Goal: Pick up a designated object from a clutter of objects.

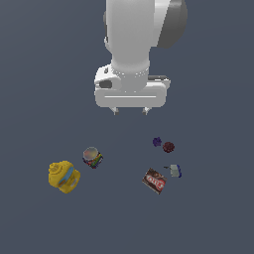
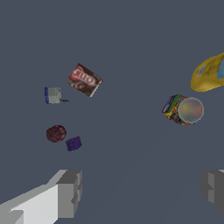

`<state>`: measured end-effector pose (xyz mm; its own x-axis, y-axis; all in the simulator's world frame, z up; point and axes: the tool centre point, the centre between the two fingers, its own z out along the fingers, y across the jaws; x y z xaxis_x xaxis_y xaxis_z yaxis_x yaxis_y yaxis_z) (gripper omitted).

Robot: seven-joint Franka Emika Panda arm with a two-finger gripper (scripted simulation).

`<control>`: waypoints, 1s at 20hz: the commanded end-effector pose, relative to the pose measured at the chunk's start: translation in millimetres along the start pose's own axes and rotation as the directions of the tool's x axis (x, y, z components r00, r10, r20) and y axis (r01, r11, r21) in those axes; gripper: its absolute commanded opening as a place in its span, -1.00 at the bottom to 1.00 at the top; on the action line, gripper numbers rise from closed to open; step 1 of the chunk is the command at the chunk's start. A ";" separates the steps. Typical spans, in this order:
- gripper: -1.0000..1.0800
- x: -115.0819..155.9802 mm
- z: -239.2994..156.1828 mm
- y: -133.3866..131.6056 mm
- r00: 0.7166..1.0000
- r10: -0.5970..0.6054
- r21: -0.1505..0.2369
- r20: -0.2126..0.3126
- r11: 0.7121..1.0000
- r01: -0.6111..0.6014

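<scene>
Arm's up high over the desk [image 1: 30, 99], gripper [image 1: 130, 112] w/ fingers [image 2: 70, 192] spread wide, nothing between them. Target's the purple block [image 1: 157, 142]: tiny, dark, sitting flat on the desk toward the exterior view's right, and right up against it, the dark red ball [image 1: 168, 147]. Wrist view confirms: purple block [image 2: 73, 143] and ball [image 2: 56, 133] just beside each other, maybe touching at a corner, can't say for sure.

My read on handling: prob very light, rigid, blocky w/ flat-ish faces, so it won't crush but could skid or pop out if pinched off-centre. Best hold, I'd say: across two opposite flat sides, fingers straddling it on the axis that keeps the ball out of the gap. Ball will roll if nudged.

Rest of the clutter is well apart: brown-red box [image 1: 154, 180], grey-blue piece [image 1: 174, 171], multicoloured can [image 1: 92, 157], yellow jug [image 1: 64, 176]. No interference there.
</scene>
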<state>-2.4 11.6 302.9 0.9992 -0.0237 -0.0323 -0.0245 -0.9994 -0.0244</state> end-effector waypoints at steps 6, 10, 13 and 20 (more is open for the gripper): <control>0.92 5.8 -7.4 1.9 1.000 0.010 -0.002 -0.022 1.000 -0.010; 0.92 11.1 -14.2 3.6 0.999 0.020 -0.004 -0.043 1.000 -0.020; 0.92 10.6 -13.7 3.5 0.999 0.019 -0.004 -0.041 1.000 -0.019; 0.92 12.0 -1.1 -3.2 0.999 0.009 -0.010 -0.040 1.000 -0.009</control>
<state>9.6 11.8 308.3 0.9993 -0.0374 0.0090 -0.0372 -0.9992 -0.0163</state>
